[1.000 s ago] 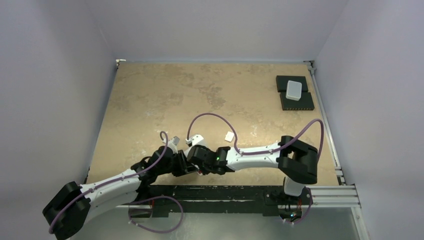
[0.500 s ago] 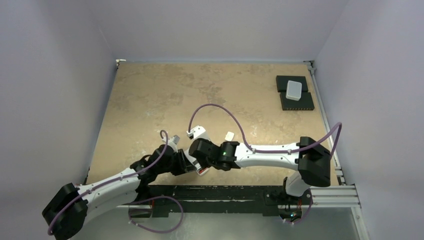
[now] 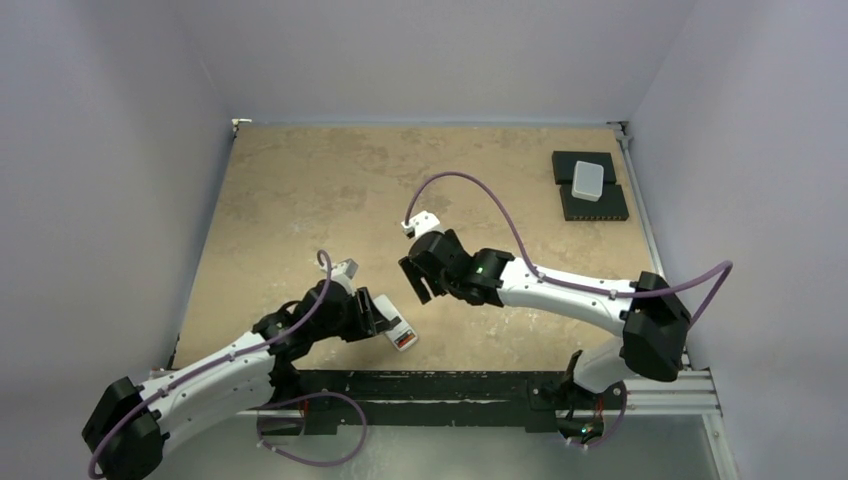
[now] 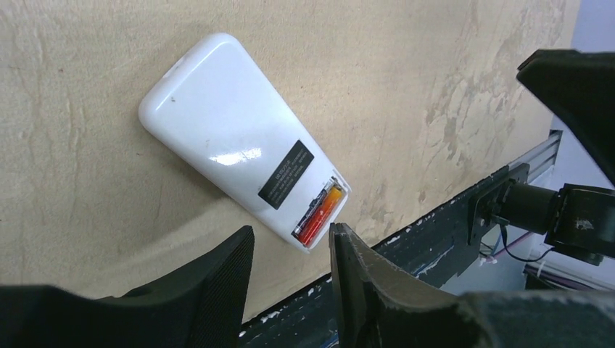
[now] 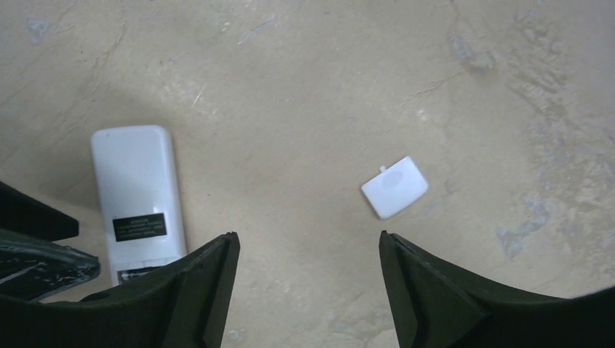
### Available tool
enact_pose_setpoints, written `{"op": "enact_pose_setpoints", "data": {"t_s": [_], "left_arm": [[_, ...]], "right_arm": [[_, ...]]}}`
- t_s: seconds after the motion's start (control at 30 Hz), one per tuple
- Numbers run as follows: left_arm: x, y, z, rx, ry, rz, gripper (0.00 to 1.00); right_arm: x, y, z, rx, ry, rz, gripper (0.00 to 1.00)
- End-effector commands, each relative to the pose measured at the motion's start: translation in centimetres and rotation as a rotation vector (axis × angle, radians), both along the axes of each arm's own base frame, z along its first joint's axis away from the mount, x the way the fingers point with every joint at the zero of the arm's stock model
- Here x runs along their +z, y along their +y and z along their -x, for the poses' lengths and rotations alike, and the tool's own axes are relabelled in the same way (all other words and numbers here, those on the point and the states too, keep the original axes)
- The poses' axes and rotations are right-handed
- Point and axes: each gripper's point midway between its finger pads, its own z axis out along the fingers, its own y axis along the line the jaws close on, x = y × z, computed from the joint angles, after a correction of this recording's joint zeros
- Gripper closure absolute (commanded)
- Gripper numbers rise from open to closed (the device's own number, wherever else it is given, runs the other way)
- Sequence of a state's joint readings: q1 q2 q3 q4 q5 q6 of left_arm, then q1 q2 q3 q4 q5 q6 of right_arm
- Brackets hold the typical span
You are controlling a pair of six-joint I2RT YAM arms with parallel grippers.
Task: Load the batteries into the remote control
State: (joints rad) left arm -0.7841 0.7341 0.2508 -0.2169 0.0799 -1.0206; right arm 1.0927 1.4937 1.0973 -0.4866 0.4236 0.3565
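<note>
Noted batteries (image 4: 319,212) seated in remote control (image 4: 232,159), cover (image 5: 394,187) lay loose; left gripper (image 4: 290,290) narrowly parted, right gripper (image 5: 308,290) wide, both empty.

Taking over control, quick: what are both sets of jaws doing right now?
Left gripper: jaws open, holding nothing; the remote control lies free just ahead.
Right gripper: jaws wide open, holding nothing.

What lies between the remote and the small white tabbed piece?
Only bare beige tabletop, seen in the right wrist view, separates the white rectangular remote control from the small white tabbed plastic piece.
</note>
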Motion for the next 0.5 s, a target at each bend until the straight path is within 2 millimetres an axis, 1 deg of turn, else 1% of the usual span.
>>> {"op": "enact_pose_setpoints", "data": {"t_s": [0.0, 0.1, 0.27, 0.3, 0.4, 0.47], "left_arm": [[1.9, 0.1, -0.9, -0.006, -0.062, -0.032, 0.57], [2.6, 0.3, -1.2, -0.009, -0.078, -0.049, 0.56], [4.6, 0.4, -1.5, -0.022, -0.122, -0.051, 0.55], [5.1, 0.4, -1.5, -0.027, -0.135, -0.051, 0.55], [6.3, 0.4, -1.8, -0.037, -0.165, -0.061, 0.54], [7.0, 0.3, -1.9, -0.047, -0.181, -0.059, 0.53]], "right_arm": [[2.0, -1.0, -1.5, 0.056, -0.031, -0.002, 0.20], [2.6, -1.6, -2.2, 0.079, -0.015, -0.025, 0.19], [3.0, -2.4, -2.6, 0.167, 0.002, -0.012, 0.03], [3.1, -2.5, -2.8, 0.179, -0.006, -0.014, 0.01], [3.1, -3.2, -3.6, 0.222, -0.011, -0.035, 0.01], [2.9, -4.0, -4.4, 0.254, -0.037, -0.026, 0.01]]}}
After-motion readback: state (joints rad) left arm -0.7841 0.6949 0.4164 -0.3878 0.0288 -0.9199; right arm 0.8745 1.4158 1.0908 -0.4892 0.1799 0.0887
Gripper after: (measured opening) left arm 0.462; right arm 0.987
